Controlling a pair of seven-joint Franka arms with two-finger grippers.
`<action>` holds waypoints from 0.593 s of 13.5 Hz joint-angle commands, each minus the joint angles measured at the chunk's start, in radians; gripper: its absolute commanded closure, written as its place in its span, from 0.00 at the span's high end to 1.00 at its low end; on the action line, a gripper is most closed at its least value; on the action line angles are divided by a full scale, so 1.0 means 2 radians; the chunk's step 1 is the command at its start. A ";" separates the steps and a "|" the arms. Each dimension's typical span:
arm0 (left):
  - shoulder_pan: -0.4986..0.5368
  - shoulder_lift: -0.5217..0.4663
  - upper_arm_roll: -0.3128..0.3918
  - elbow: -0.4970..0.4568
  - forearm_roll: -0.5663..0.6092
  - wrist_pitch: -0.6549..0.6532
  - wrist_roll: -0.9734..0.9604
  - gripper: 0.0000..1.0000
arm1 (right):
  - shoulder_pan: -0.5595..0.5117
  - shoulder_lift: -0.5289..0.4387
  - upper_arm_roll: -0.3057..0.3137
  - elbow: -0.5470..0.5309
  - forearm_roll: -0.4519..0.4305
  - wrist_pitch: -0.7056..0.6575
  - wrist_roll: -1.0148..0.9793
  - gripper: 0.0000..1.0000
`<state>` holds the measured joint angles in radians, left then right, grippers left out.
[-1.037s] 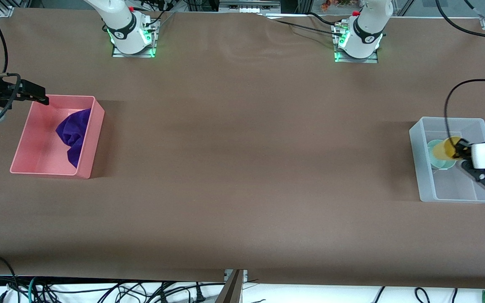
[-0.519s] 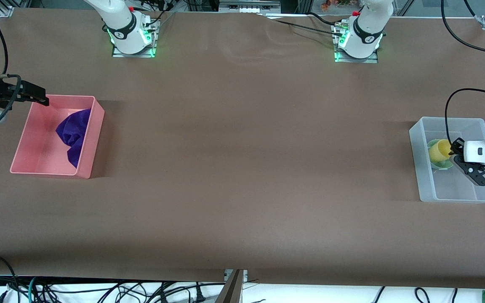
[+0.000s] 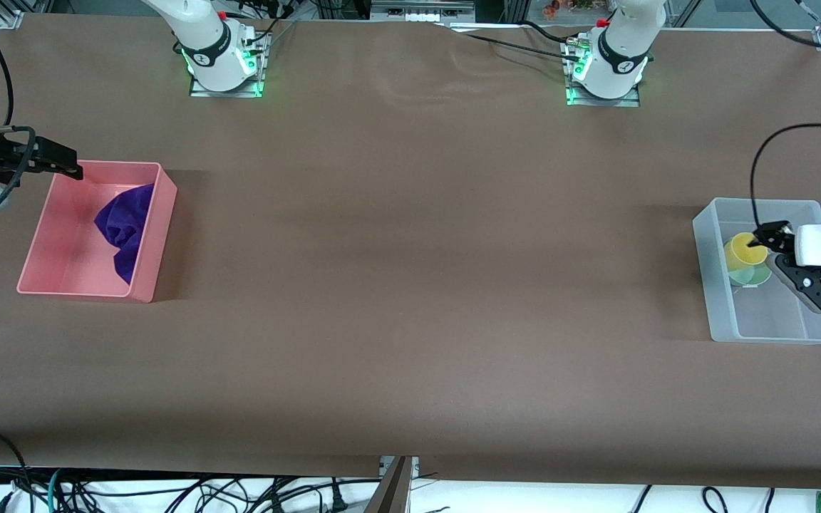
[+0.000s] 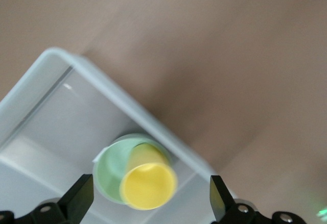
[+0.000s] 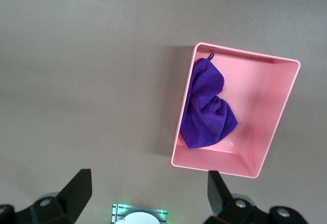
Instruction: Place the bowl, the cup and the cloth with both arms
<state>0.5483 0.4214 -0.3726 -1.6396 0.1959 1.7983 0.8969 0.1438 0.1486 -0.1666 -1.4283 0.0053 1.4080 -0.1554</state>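
The yellow cup (image 3: 745,249) stands tilted inside the mint-green bowl (image 3: 751,276), in the clear bin (image 3: 781,333) at the left arm's end of the table. My left gripper (image 3: 767,239) hovers over the cup, open and apart from it. In the left wrist view the cup (image 4: 148,185) and bowl (image 4: 108,165) show between the spread fingers of the left gripper (image 4: 148,201). The purple cloth (image 3: 125,222) lies in the pink bin (image 3: 61,288), seen also in the right wrist view (image 5: 207,106). My right gripper (image 3: 68,167) waits open and empty, high over the bin's corner.
The pink bin (image 5: 265,132) stands at the right arm's end of the table. The two arm bases (image 3: 221,60) (image 3: 606,68) stand along the table's edge farthest from the front camera. Black cables hang near both grippers.
My left gripper lowered the cup into the bowl, opened and let it go. The cup now rests in the bowl. The right arm has not moved.
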 commanded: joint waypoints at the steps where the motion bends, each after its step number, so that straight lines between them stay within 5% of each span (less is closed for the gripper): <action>1: -0.021 0.006 -0.022 -0.002 -0.027 -0.029 -0.111 1.00 | -0.003 0.003 0.003 0.009 -0.004 -0.001 0.004 1.00; 4: -0.078 0.023 -0.022 -0.004 -0.045 -0.038 -0.217 1.00 | -0.003 0.003 0.003 0.009 -0.004 -0.001 0.004 1.00; 8: -0.220 -0.056 0.038 -0.011 -0.053 -0.049 -0.459 1.00 | -0.003 0.003 0.003 0.009 -0.004 -0.001 0.004 1.00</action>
<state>0.2303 0.4351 -0.3778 -1.6481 0.1146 1.7391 0.1715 0.1438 0.1488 -0.1667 -1.4276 0.0053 1.4085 -0.1554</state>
